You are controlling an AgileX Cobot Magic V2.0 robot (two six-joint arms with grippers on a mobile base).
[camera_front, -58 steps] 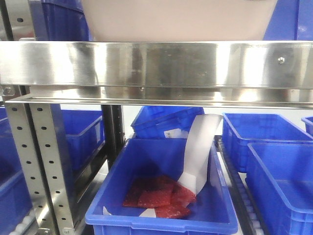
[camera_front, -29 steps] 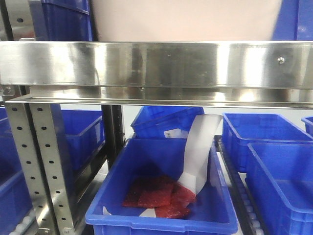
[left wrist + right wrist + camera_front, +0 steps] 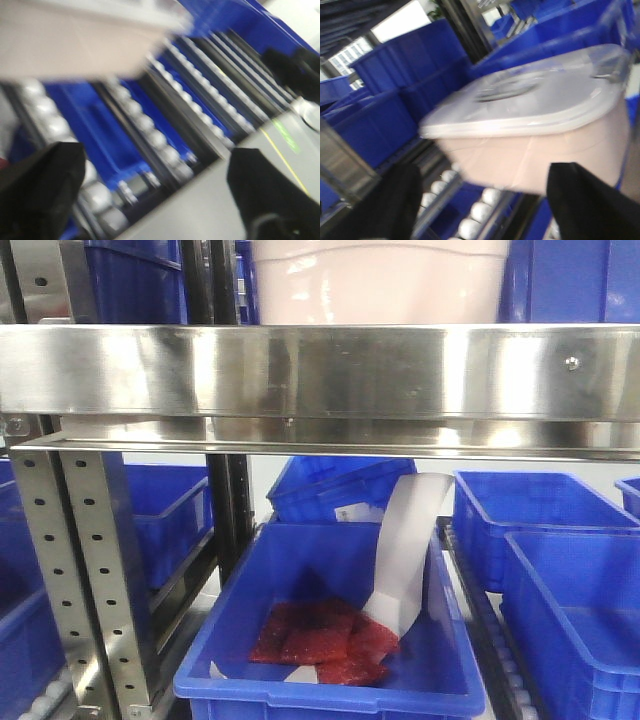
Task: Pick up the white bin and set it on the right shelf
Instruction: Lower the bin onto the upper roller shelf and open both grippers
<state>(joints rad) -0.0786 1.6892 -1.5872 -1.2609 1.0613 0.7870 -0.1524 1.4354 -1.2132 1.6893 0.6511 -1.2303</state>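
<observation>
1. One shelf (image 3: 320, 370) is spanning the whole front view, its shiny front rail running edge to edge, with two perforated uprights (image 3: 85, 580) standing below it at the left.
2. One bin (image 3: 378, 282) is sitting above and behind the rail, just right of centre; only its pale lower wall and wavy band are showing there, so whether it is resting on the shelf or hanging just over it cannot be told.
3. In the right wrist view the same bin (image 3: 540, 135) is filling the middle, tilted, its flat white lid (image 3: 530, 100) closed on top, with roller rows (image 3: 480, 210) lying under it.
4. Blue crates are crowding every view: in the front view several are showing below the rail, and parts of blue crates are flanking the bin above it on both sides.
5. The nearest crate (image 3: 330, 640) is holding one bent white strip (image 3: 405, 550) leaning against its right wall and a cluster of red packets (image 3: 320, 635), too overlapped to count.
6. The right gripper (image 3: 480, 200) is showing two dark fingers (image 3: 590, 205) spread wide apart, one at each lower corner, with the bin between and beyond them; contact cannot be told.
7. The left gripper (image 3: 155, 195) is likewise showing two dark fingers (image 3: 270, 195) held far apart, nothing between them, over blurred rollers (image 3: 150, 135), with a corner of the bin (image 3: 75, 45) at the upper left.
</observation>
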